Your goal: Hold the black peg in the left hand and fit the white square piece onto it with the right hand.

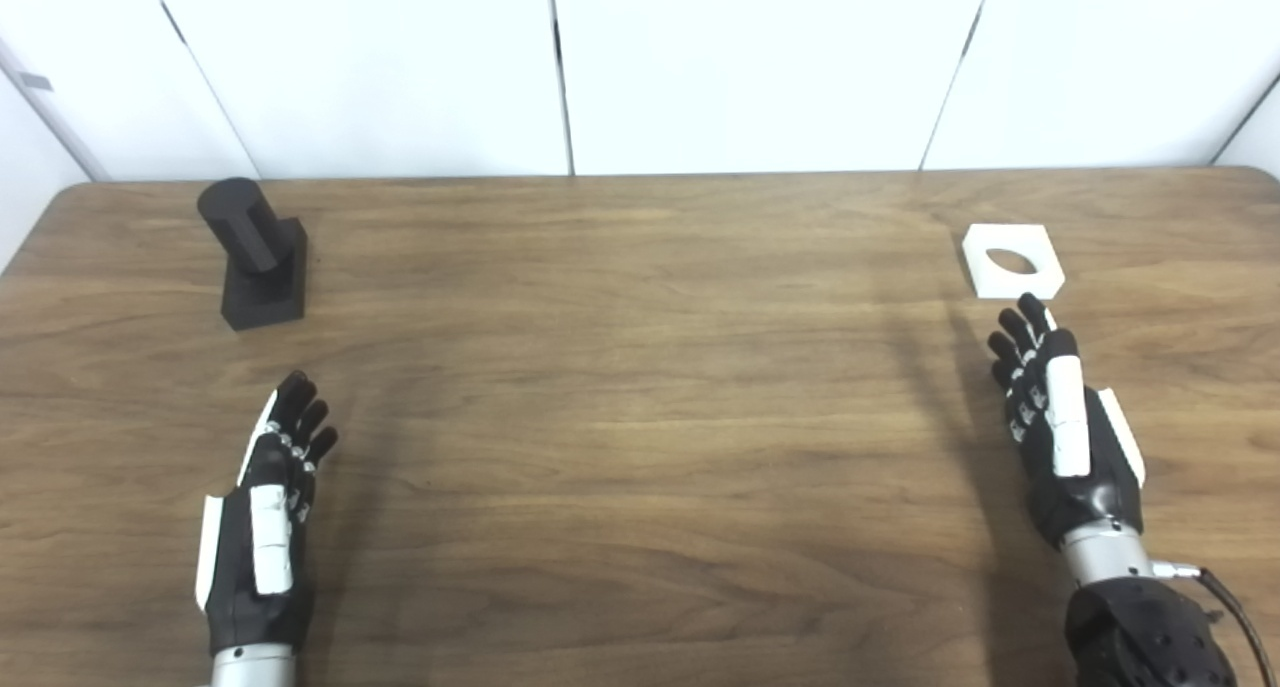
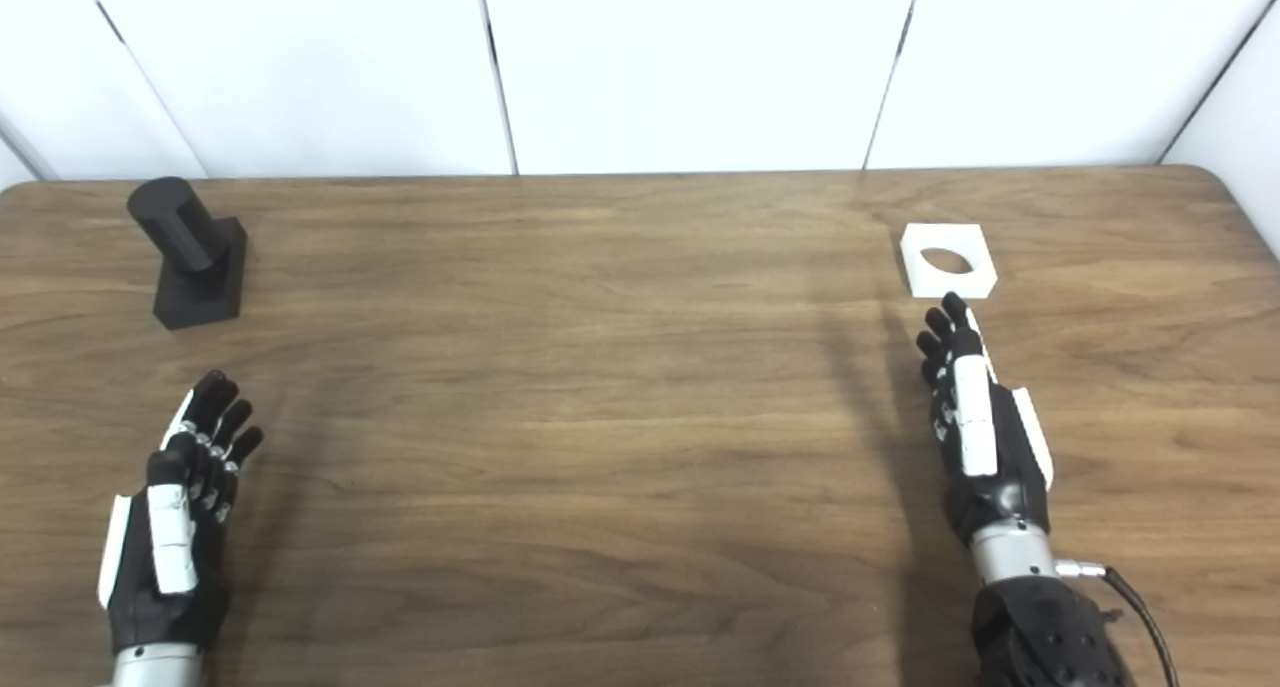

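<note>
Both hands empty, fingers apart: left hand (image 1: 268, 527) well short of black peg (image 1: 255, 252) at 10 o'clock, right hand (image 1: 1065, 427) just below white square piece (image 1: 1011, 260) at 2 o'clock; flat piece could skid when pinched.

- The peg (image 1: 254, 252) stands on the surface (image 1: 640, 397) at far left, behind the left hand (image 1: 268, 527).
- The square piece (image 1: 1012, 260) lies far right, just behind the right hand (image 1: 1065, 432).
</note>
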`<state>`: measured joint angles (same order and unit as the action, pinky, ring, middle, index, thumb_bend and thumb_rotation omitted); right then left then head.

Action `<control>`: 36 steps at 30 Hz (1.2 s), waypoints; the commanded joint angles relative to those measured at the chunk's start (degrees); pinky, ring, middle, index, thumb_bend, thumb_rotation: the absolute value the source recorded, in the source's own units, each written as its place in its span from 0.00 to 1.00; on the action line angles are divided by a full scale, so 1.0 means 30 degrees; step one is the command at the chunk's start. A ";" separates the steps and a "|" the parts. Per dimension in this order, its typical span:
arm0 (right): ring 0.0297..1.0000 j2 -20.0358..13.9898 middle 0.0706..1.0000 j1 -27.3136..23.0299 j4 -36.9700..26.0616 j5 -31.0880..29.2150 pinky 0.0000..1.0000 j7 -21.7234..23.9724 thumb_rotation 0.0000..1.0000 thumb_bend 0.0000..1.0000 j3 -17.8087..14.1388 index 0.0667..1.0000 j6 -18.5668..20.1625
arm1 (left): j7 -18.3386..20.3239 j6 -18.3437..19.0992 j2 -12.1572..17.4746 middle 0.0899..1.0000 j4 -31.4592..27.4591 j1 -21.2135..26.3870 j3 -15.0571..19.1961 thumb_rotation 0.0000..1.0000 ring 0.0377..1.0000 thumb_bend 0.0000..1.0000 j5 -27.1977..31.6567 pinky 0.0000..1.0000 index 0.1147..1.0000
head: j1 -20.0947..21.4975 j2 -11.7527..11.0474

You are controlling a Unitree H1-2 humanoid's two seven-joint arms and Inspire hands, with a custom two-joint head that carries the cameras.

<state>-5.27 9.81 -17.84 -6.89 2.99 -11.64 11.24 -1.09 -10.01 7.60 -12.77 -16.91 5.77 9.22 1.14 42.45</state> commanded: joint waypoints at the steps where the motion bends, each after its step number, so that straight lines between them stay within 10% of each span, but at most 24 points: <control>1: 0.97 -0.0138 0.98 0.0969 -0.0733 0.0048 1.00 0.0078 1.00 0.51 0.0174 0.99 -0.0553 | 0.0003 -0.0425 -0.0539 0.95 -0.0471 0.0142 0.0013 0.94 0.95 0.70 -0.0091 0.92 0.93 | 0.0019 0.0022; 14: 0.97 -0.0026 0.98 0.1004 -0.0520 -0.0149 1.00 0.0077 1.00 0.49 0.0087 0.99 -0.0800 | 0.0002 -0.0616 -0.0625 0.96 -0.0306 0.0072 -0.0100 0.95 0.95 0.70 -0.0296 0.93 0.93 | -0.0811 -0.0631; 26: 1.00 -0.0731 1.00 0.0983 0.0931 -0.0764 1.00 0.1042 1.00 0.47 -0.0475 1.00 -0.1965 | -0.0237 -0.1681 -0.1560 0.94 0.0704 -0.0258 -0.1174 0.92 0.95 0.73 -0.1377 0.92 0.91 | -0.5546 -0.3318; 36: 1.00 -0.0931 1.00 0.0689 0.2012 -0.0891 1.00 0.1256 1.00 0.65 -0.0584 0.99 -0.2622 | -0.0841 -0.3083 -0.1994 0.96 0.1899 -0.0081 -0.1813 0.94 0.95 0.64 -0.2645 0.90 0.94 | -0.6798 -0.4825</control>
<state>-6.22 9.88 -12.26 -9.74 6.32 -13.56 4.27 -2.68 -18.76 6.91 -10.68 -16.92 1.98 2.36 -19.25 27.95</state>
